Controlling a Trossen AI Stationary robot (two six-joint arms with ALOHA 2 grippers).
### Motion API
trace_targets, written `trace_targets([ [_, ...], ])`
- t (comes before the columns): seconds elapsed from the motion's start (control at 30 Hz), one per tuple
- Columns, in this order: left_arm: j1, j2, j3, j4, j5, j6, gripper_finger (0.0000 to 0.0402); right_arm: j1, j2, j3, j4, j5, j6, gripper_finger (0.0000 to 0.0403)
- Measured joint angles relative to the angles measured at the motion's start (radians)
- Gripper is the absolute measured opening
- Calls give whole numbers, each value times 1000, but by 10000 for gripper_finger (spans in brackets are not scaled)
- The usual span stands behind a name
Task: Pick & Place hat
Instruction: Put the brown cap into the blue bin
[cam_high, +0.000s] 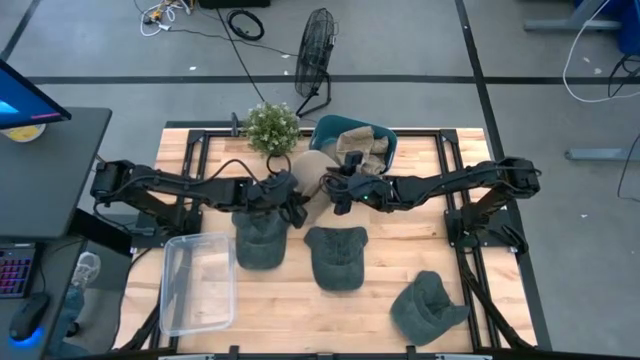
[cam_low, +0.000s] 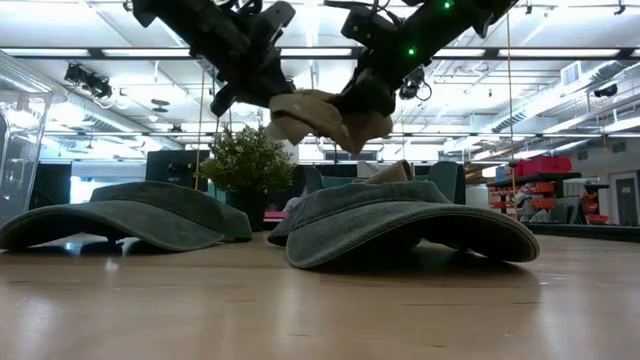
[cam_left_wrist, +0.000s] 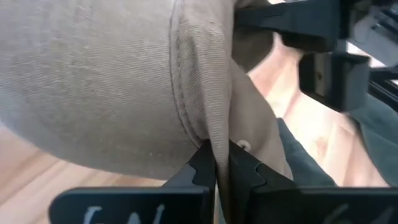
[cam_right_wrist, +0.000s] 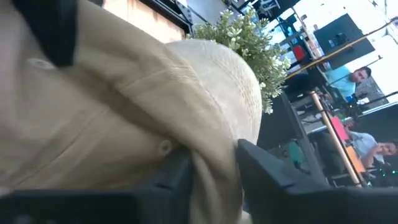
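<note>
Pinching tan hat (cam_high: 314, 172) between both tools

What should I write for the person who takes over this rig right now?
Left claw: shut on the tan hat.
Right claw: closing on the same hat, which is held in the air between both arms.
On table: three green hats; clear bin at the front left; blue bin at the back with tan cloth in it.
Done: tan hat picked up.
Left: place it; destination not clear from the views.
</note>
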Motion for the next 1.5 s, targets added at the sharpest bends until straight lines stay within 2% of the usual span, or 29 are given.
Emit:
trace_targets([
  [0.13, 25, 0, 0, 2, -10, 49, 46, 0, 0, 0, -42, 0, 47, 25],
  [0.17, 30, 0, 0, 4, -11, 61, 54, 0, 0, 0, -56, -1, 57, 15],
  [0.33, 43, 0, 0, 8, -6, 104, 98, 2, 0, 0, -130, -3, 41, 19],
  [0.5, 43, 0, 0, 68, -21, 224, 137, 13, 0, 0, -174, 75, -41, 6],
  [0.67, 44, 0, 0, 153, -78, 332, 161, 10, -38, 0, -221, 277, -197, 6],
  [0.77, 44, 0, 0, 166, -79, 348, 165, -20, -101, 0, -222, 306, -303, 6],
  [0.83, 44, 0, 0, 156, -78, 349, 165, -56, -159, 0, -225, 261, -388, 6],
  [0.9, 44, 0, 0, 147, -79, 350, 165, -108, -218, 0, -232, 152, -532, 5],
  [1.0, 44, 0, 0, 142, -78, 350, 165, -206, -280, 0, -280, -56, -829, 5],
  [1.07, 44, 0, 0, 143, -78, 350, 165, -270, -290, 0, -290, -123, -956, 5],
  [1.17, 44, 0, 0, 143, -78, 350, 165, -358, -281, 0, -291, -175, -972, 4],
  [1.27, 44, 0, 0, 144, -78, 349, 165, -451, -266, 0, -319, -357, -1000, 4],
  [1.37, 44, 0, 0, 143, -78, 349, 165, -511, -246, 0, -276, -554, -979, 4],
  [1.5, 48, 0, 0, 145, -77, 349, 165, -553, -207, 0, -177, -708, -979, 4],
])
